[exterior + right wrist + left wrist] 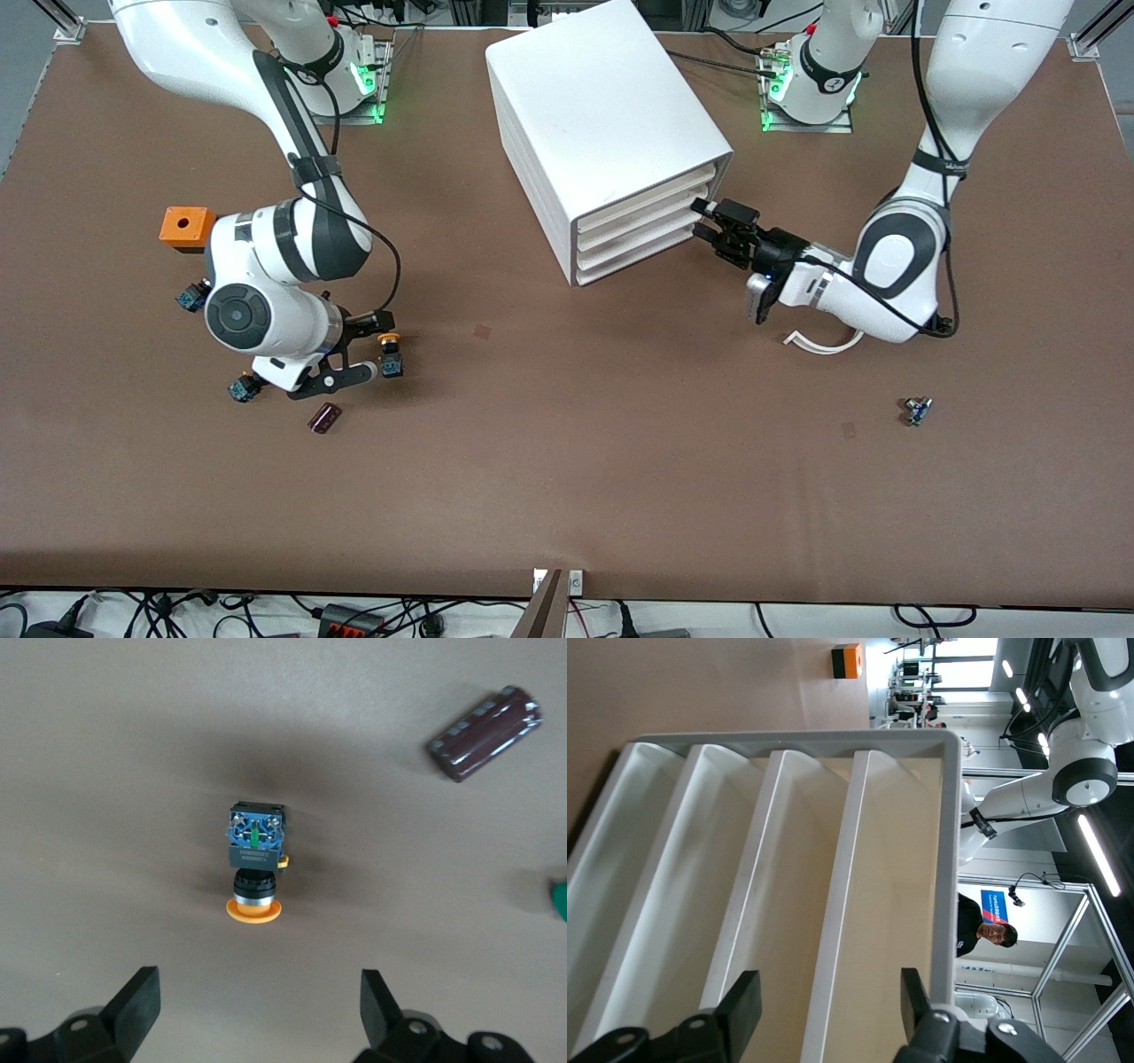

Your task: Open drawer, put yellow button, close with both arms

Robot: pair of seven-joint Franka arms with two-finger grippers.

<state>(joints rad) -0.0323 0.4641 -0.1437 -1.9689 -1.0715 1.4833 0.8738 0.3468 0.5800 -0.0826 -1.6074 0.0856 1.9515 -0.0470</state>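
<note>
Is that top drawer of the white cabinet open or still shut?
Shut: the top drawer sits flush with the three below it, and the left gripper is at its front edge.

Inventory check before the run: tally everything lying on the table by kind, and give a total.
Cabinet: 1
Orange box: 1
Yellow button: 1
Other blue-bodied buttons, one with a green cap: 2
Dark cylinder: 1
White curved strip: 1
Small unclear part: 1
Total: 8
</note>
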